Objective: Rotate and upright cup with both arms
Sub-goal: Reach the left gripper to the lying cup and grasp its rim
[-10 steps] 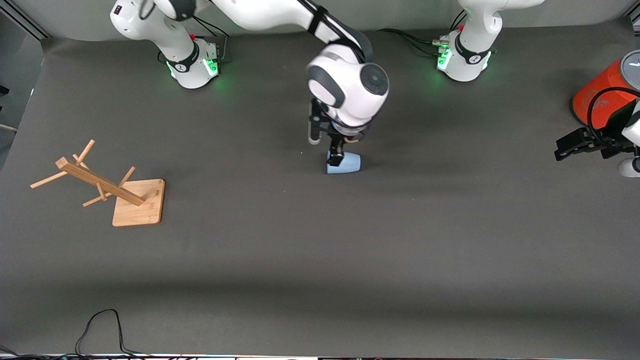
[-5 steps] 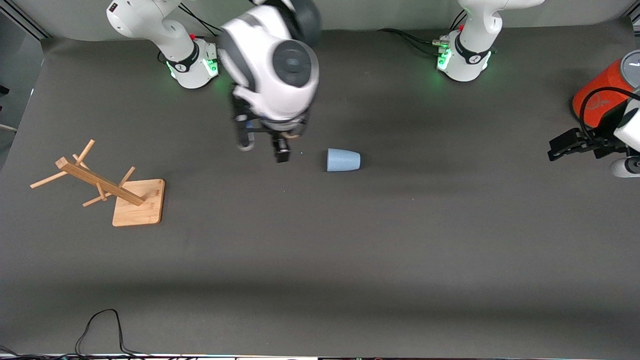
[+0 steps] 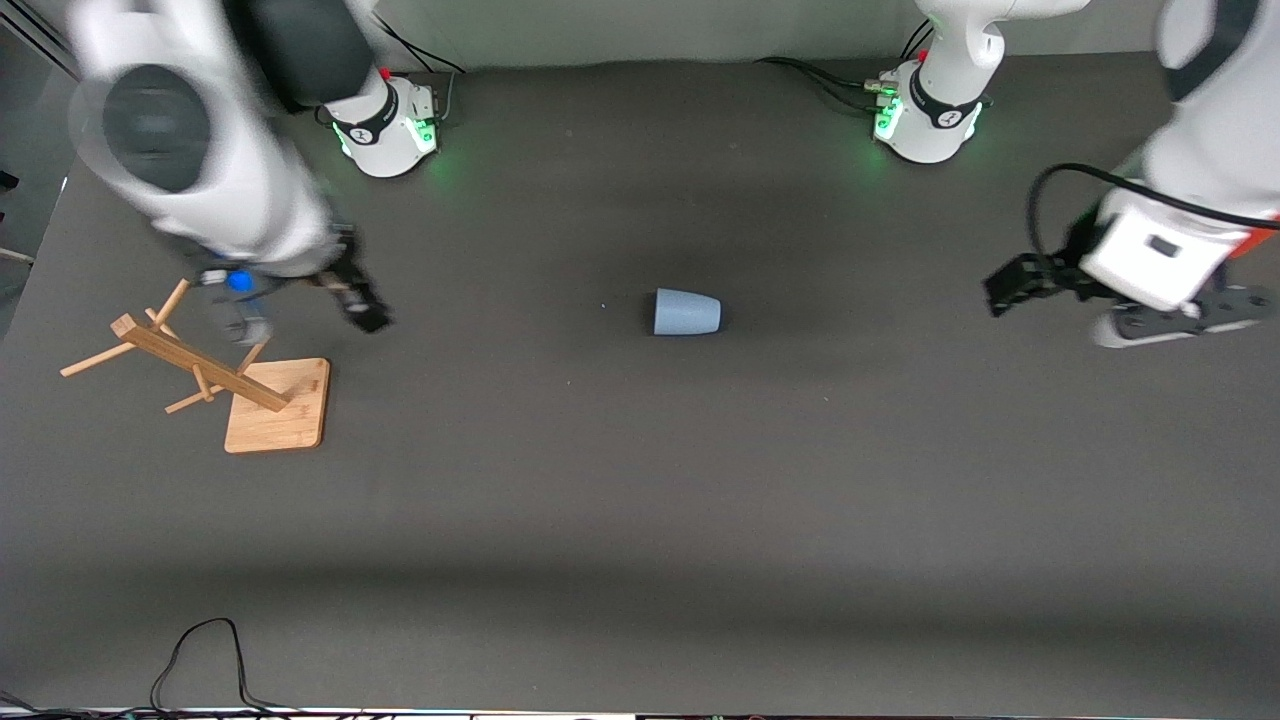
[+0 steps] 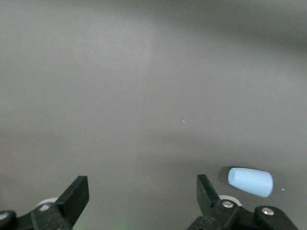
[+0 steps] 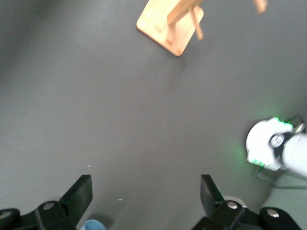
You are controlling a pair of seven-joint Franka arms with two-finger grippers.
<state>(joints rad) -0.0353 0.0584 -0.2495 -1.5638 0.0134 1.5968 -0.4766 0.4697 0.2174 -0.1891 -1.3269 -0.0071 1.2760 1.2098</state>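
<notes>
The pale-blue cup (image 3: 687, 313) lies on its side on the dark mat in the middle of the table, its wider rim toward the right arm's end. My right gripper (image 3: 300, 308) is open and empty, up in the air over the mat beside the wooden rack, far from the cup. My left gripper (image 3: 1065, 305) is open and empty over the mat at the left arm's end. In the left wrist view the cup (image 4: 250, 181) lies to one side of the open gripper (image 4: 141, 194). In the right wrist view only the cup's edge (image 5: 93, 225) shows by the open gripper (image 5: 145, 194).
A wooden peg rack (image 3: 195, 365) on its square base (image 3: 290, 415) stands at the right arm's end; the base shows in the right wrist view (image 5: 168, 26). A sliver of the orange cylinder (image 3: 1262, 236) shows past the left arm. A black cable (image 3: 200, 650) lies at the front edge.
My right gripper let go of the cup, rose and swung away to the rack end. My left gripper moved in toward the middle. The cup has rolled a little toward the back, still on its side.
</notes>
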